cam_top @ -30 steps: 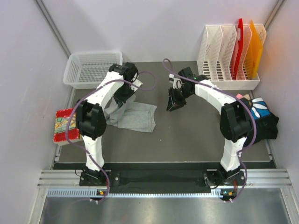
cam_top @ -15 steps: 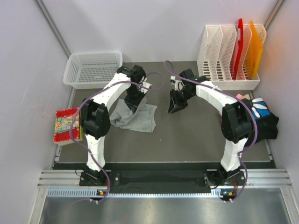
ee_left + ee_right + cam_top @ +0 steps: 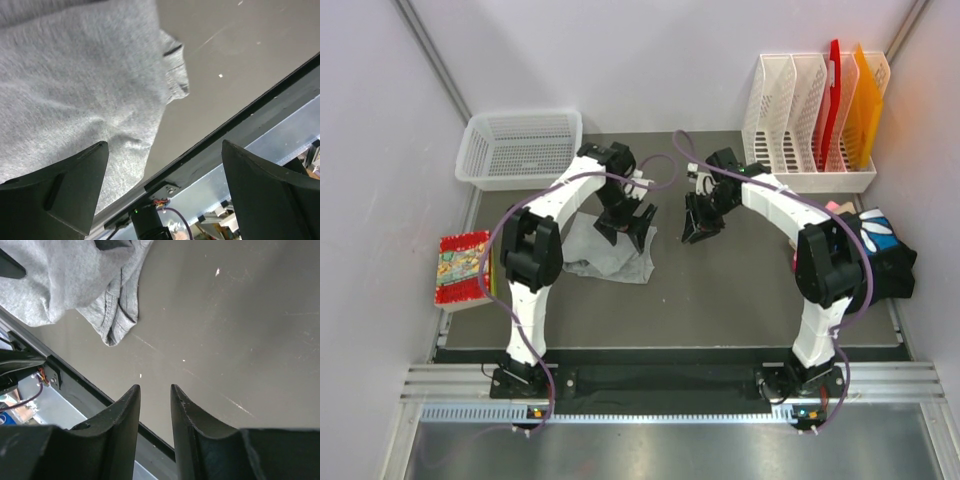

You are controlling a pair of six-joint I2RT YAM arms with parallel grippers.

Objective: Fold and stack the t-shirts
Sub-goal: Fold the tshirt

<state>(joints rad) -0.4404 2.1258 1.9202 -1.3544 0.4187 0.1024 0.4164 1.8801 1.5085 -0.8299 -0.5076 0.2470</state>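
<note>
A dark table (image 3: 740, 290) fills the middle of the overhead view. A white mesh basket (image 3: 520, 148) sits at its far left corner. A white slotted file rack (image 3: 807, 130) stands at the far right, holding a red folder (image 3: 832, 95) and an orange folder (image 3: 865, 100) upright in its right-hand slots. A red patterned box (image 3: 460, 268) rests at the table's left edge. A metal rail (image 3: 670, 385) runs along the near edge.

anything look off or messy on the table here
The grey t-shirt lies crumpled, not flat, below the open left gripper. Other shirts sit in a loose heap at the table's right edge. Nothing looks damaged.
</note>
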